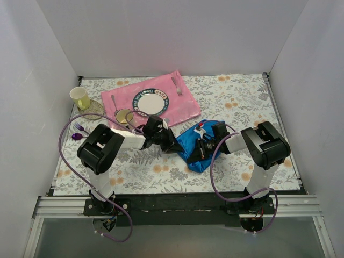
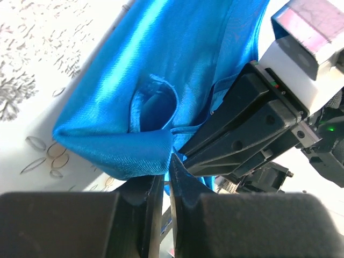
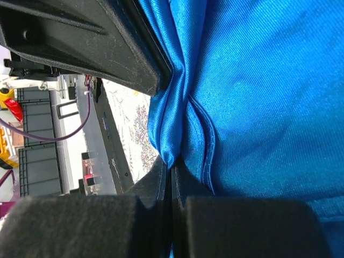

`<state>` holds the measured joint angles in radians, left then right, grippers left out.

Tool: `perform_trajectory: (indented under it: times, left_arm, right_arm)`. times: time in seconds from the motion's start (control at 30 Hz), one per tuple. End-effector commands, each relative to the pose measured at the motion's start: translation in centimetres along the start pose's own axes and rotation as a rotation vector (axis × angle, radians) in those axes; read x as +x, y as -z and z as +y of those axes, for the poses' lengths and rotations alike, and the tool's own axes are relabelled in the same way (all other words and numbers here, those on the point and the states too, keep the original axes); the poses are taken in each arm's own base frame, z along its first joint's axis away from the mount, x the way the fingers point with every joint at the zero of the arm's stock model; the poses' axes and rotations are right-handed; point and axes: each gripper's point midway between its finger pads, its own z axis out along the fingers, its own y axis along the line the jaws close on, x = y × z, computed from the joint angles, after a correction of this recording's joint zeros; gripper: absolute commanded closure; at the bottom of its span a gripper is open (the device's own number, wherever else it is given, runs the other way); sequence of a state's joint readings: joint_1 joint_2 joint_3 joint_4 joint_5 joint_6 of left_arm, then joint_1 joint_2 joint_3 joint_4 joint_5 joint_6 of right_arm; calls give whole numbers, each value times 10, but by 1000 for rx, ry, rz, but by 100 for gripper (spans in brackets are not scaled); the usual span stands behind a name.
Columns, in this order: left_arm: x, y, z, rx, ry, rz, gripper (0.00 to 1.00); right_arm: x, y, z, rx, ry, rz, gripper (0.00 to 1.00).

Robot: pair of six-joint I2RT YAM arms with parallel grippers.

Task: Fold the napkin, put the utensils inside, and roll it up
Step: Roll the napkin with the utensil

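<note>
Over floral-patterned counter (image 1: pixel 236 102), bunched bright royal-blue soft cloth napkin (image 1: pixel 188 156), pinched tight by right fingers, left fingers (image 2: pixel 152 196) closing on it. Risk of slipping hem or colliding fingers under uneven pull.

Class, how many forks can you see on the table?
2: a grey fork on the pink mat, and a purple fork at the table's left edge. The blue napkin could hide others.

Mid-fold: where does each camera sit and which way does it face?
Top external: above and behind, looking down at the floral table; left arm and right arm show.
Left wrist: looks along the left gripper, closing on the bright blue soft cloth napkin.
Right wrist: looks along the right gripper, pinching it.
Shared: all see the napkin.
</note>
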<state>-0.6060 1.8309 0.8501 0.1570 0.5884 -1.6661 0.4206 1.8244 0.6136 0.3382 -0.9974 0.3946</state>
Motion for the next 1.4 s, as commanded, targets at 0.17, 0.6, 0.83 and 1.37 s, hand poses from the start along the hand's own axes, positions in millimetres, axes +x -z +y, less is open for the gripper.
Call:
perform_trajectory:
  times: [0.17,0.6,0.83,1.37]
  left_arm:
    - [-10,-18,16,-54,-10,-29,97]
    - [15,-31,99,-330,93,68,100]
    - [18,-33,111,-359,81,85,100]
    - [19,-34,113,-367,81,96,100]
  right_arm:
    - [1,3,-11,78,-1,23,99]
    - [-45,28,12,248,116,42,76]
    - [-65,54,21,430,195,40,63]
    - [5,0,55,495,288,228,79]
